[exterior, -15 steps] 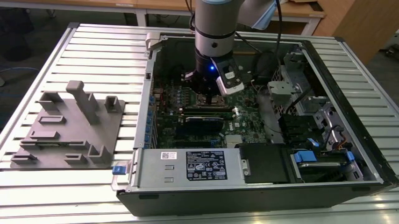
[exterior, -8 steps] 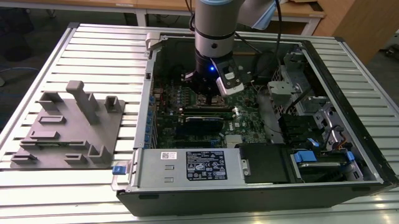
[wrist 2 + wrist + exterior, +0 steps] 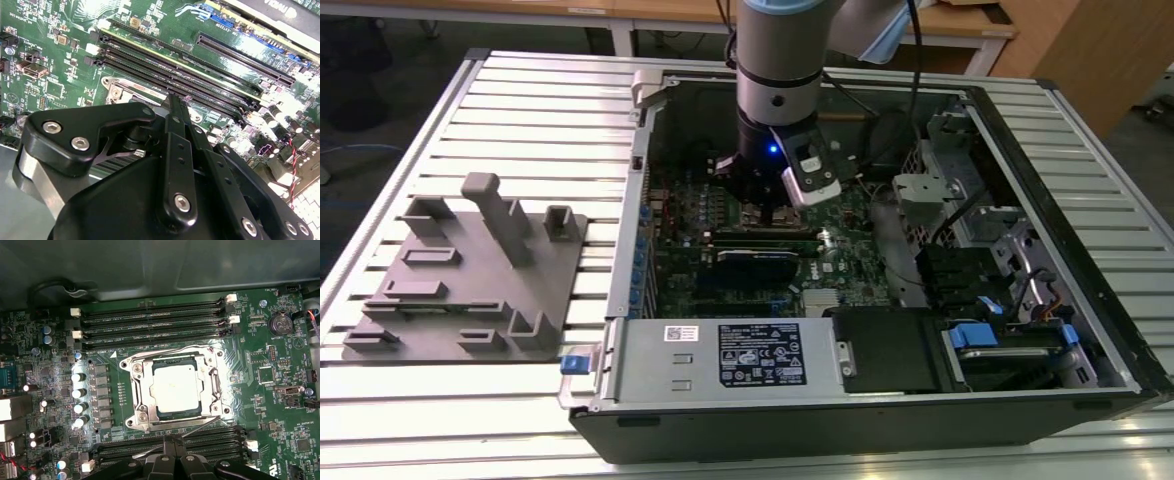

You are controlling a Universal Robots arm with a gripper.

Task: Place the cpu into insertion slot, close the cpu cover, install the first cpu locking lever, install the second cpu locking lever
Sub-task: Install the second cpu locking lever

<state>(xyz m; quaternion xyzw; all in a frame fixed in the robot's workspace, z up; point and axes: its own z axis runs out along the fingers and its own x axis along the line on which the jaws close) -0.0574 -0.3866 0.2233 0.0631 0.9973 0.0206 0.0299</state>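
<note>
Cpu [image 3: 177, 390] seated beneath closed cpu cover [image 3: 140, 390]; jaws pressed together beside unlatched locking lever [image 3: 200, 425]. Probably best pushed down steadily, then tucked under its catch.

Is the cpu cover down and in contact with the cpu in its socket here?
Touching, it appears. In the first wrist view the cpu cover lies flat framing the cpu, its edges overlapping the chip's border, with no gap showing; the insertion slot rim surrounds both.
</note>
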